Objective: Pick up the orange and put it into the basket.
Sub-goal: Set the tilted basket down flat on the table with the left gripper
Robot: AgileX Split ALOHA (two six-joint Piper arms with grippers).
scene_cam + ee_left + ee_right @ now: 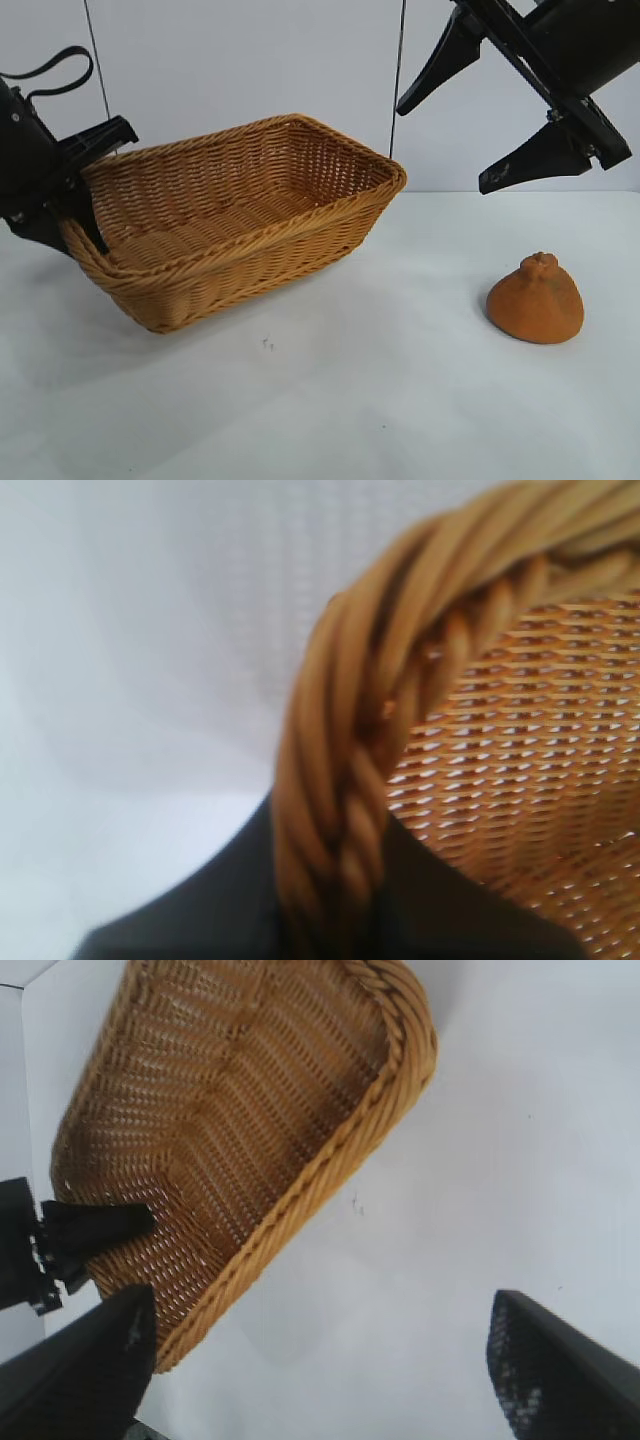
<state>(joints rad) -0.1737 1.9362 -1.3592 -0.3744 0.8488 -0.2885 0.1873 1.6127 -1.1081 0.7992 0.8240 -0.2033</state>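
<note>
White table (330, 400) bears the orange (536, 300), below the right gripper's (470, 135) wide-spread fingers, untouched. Left gripper (85, 190), partly cut off, pinches the basket (240, 215) rim.

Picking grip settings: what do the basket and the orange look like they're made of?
The basket looks like woven wicker, tan with a slight sheen; braided rim and open weave show. The orange has rough, matte, dull skin; real fruit or a replica, I can't tell.
</note>
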